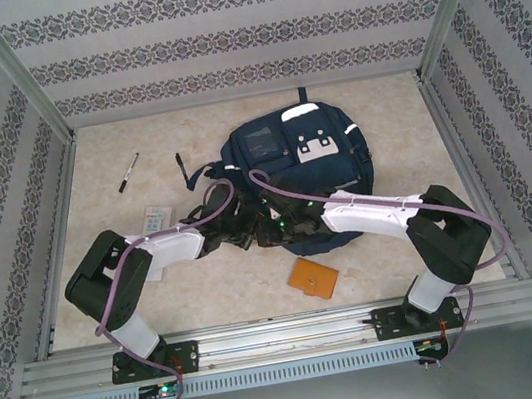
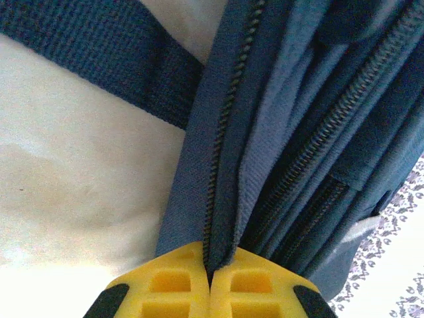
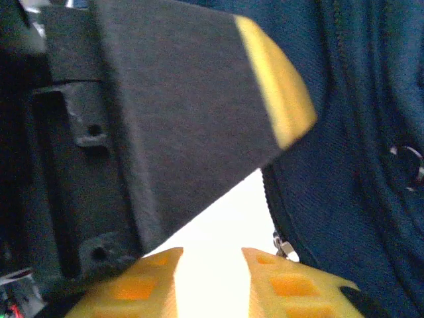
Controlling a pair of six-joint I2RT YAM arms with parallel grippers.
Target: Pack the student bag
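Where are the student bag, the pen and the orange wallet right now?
student bag [image 1: 342, 169], top external view, on the navy front panel below the pale patches.
pen [image 1: 129, 172], top external view, middle of the barrel.
orange wallet [image 1: 315, 277], top external view, centre of its flat face.

Looking down from above and behind on the table [image 1: 221, 298]; at 2 wrists, close against the same student bag [image 1: 301, 164]

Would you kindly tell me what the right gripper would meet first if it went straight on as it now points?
Probably the left gripper, whose dark finger crosses just ahead of the right gripper; the student bag lies to one side. Depth is unclear.
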